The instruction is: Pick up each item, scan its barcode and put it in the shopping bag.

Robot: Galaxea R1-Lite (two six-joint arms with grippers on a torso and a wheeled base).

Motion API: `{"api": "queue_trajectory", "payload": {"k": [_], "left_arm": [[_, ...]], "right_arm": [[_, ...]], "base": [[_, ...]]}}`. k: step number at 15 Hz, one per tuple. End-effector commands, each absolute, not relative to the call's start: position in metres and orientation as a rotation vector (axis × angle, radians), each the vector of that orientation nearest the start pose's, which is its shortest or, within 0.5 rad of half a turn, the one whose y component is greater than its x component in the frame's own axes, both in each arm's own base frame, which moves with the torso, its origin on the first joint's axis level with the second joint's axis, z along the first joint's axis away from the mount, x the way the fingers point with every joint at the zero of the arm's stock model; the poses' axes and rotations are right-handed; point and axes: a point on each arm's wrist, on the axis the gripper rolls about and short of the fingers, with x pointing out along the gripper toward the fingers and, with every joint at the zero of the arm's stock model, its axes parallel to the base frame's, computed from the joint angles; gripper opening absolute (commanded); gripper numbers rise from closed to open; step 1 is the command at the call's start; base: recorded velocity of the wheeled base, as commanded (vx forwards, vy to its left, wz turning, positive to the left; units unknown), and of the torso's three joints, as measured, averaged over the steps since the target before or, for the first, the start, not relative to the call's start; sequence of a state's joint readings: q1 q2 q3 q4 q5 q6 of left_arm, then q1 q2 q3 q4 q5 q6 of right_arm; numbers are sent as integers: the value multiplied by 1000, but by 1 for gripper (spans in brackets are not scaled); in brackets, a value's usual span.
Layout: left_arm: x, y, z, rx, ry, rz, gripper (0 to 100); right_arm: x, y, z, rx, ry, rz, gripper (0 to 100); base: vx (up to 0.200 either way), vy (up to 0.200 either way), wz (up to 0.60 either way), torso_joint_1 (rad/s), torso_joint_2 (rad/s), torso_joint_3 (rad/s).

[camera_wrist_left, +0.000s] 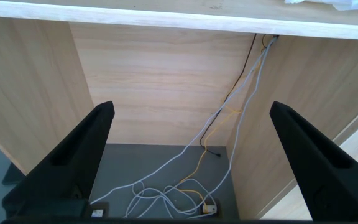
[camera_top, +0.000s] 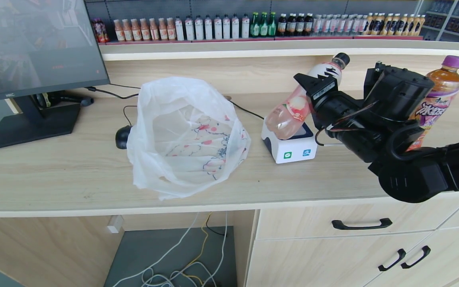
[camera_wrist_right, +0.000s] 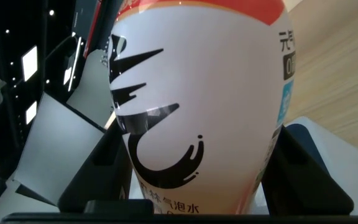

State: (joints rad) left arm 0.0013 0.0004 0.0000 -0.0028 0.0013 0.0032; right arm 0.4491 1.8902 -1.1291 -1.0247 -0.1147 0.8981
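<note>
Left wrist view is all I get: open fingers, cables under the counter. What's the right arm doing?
Observer: The right gripper is shut on a pink bottle, tilted with its base over the white scanner.
Operator: Bag ready?
Observer: The shopping bag stands open on the counter, on the scanner's left.
Operator: More items waiting?
Observer: One brown bottle with a purple cap stands upright behind the right arm.

Tea bottle — base behind the right arm; mouse half behind the bag; pink bottle cropped at both ends in the right wrist view.
</note>
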Motion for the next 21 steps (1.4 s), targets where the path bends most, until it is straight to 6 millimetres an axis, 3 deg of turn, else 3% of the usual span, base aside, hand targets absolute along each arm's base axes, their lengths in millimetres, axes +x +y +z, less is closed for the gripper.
{"api": "queue_trajectory", "payload": {"k": [1,13,21], "left_arm": [[-23,0,76,3,-3,3,100],[-23,0,76,3,-3,3,100],[-23,0,76,3,-3,3,100]], "right_arm": [[336,159,246,959,-88,426,0],[332,163,249,961,-90,444,0],[312,162,285,931,-152,489,0]], "base": [[0,0,0,0,0,0],[0,0,0,0,0,0],[0,0,0,0,0,0]]}}
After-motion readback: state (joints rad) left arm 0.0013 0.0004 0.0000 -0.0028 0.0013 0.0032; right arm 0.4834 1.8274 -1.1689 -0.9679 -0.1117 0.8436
